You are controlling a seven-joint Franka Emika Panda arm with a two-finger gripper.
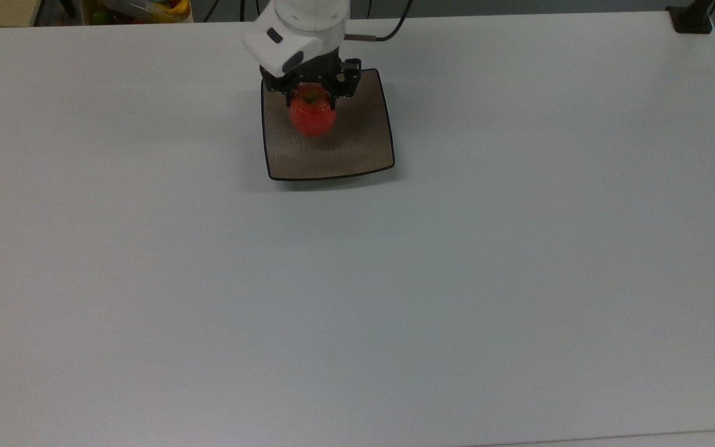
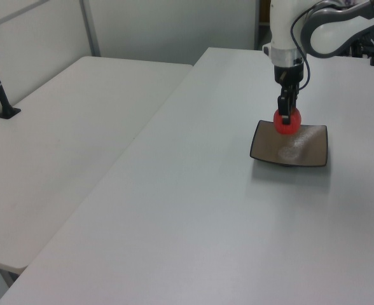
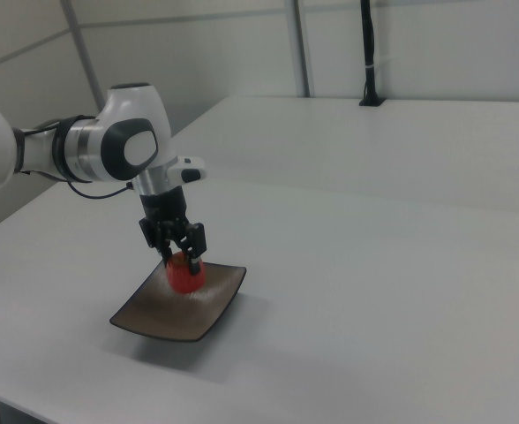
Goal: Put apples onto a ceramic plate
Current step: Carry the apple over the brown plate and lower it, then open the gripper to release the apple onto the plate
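In the top view, a bin of yellow and green items (image 1: 140, 9) sits at the upper left edge of the frame, beyond the white table (image 1: 357, 279). Right of it, in the upper middle, the arm's white wrist (image 1: 298, 31) comes down from the top edge over the ceramic plate (image 1: 357, 152). The gripper (image 1: 313, 99) has its two black fingers closed against the sides of the apple (image 1: 311, 116), one on each side of its stem dimple. The apple hangs over the plate's upper left part in the top view; whether it touches the plate cannot be told. At the far upper right corner stands a black post base (image 1: 692, 18).

In the left view, the plate (image 2: 308, 149) lies in the right half of the frame, with the apple (image 2: 287, 124) at the middle of its far edge under the gripper (image 2: 286, 114).

In the right view, the arm (image 3: 109, 150) enters from the left; the gripper (image 3: 180, 252) grips the apple (image 3: 187, 274) just above the plate (image 3: 167, 318) in the lower left.
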